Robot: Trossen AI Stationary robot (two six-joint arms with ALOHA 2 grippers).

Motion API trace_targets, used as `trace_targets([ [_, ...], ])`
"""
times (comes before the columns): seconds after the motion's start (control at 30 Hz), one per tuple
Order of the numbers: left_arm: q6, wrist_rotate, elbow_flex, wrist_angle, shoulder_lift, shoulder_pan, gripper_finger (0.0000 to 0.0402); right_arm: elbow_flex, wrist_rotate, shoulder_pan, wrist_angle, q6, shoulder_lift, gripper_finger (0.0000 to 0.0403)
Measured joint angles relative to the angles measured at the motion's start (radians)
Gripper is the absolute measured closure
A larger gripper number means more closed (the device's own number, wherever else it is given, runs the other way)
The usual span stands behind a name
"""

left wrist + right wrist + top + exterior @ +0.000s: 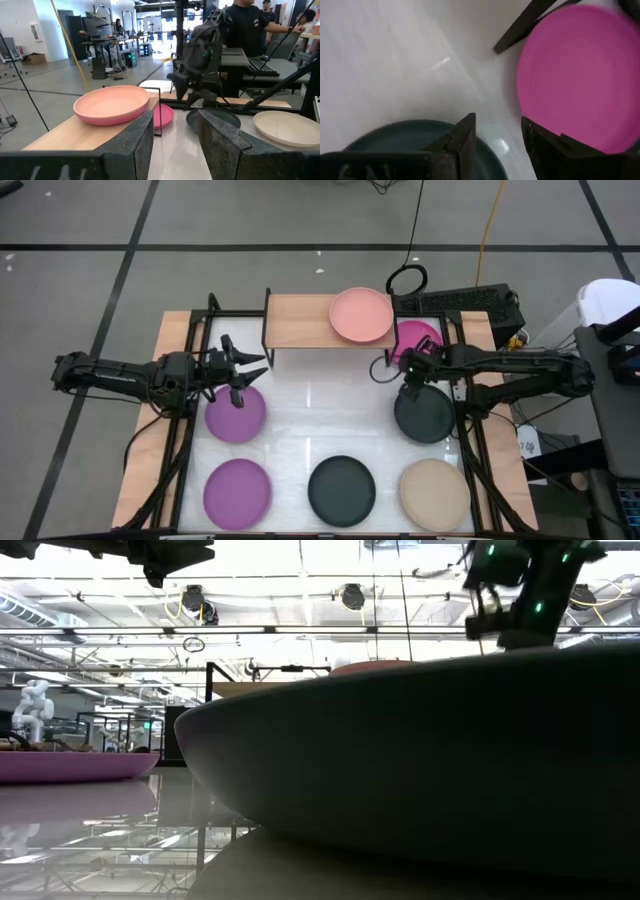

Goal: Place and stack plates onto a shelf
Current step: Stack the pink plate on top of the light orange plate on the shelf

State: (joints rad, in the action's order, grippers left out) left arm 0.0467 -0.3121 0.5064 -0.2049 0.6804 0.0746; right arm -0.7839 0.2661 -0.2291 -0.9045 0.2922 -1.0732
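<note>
**Mia:** White counter (320, 405) first, since it is the biggest thing. What sits on it?

**Ben:** At the back stands the shelf (295, 320), with a light-wood top and thin black legs. One pale pink plate (361, 315) lies on a darker pink one on its right end. I think those are the only plates put away so far.

**Mia:** So what is left?

**Ben:** Six plates that I can see. A magenta plate (420, 337) lies on the counter just beside the shelf's right end, partly under it. A dark plate (424, 415) lies in front of that. Along the front edge are a purple plate (237, 493), a black plate (341, 488) and a beige plate (434, 493). One more purple plate, the back purple plate (236, 413), lies on the left side. So I would say the job has only begun.

**Mia:** What are the arms doing?

**Ben:** The right arm reaches in from the right side. The right gripper (410, 377) points down over the back rim of the dark plate, near the magenta one. Its jaws are spread apart and hold nothing. My guess is that it will take the magenta plate.

**Mia:** And the other arm?

**Ben:** The left gripper (243, 375) hangs above the back purple plate, just in front of the shelf's left end. It points across the counter. Its jaws are spread apart too, with nothing between them.
</note>
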Motion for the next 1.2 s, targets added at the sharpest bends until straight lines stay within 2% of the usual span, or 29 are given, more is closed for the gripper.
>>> trace_targets([
  [0.1, 0.0, 0.0, 0.0, 0.0, 0.0, 0.0, 0.0245, 0.045, -0.039, -0.078, 0.069, -0.061, -0.02, 0.0264],
  [0.4, 0.0, 0.0, 0.0, 0.001, 0.0, 0.0, 0.0245, 0.068, -0.032, -0.229, 0.147, -0.165, -0.117, 0.0264],
  [0.9, -0.004, 0.0, 0.0, 0.021, 0.0, 0.0, 0.0245, 0.068, -0.033, -0.277, 0.208, -0.273, -0.271, 0.0264],
  [1.2, -0.004, -0.001, 0.0, 0.022, 0.0, 0.0, 0.0245, 0.067, -0.032, -0.276, 0.23, -0.282, -0.289, 0.0264],
])
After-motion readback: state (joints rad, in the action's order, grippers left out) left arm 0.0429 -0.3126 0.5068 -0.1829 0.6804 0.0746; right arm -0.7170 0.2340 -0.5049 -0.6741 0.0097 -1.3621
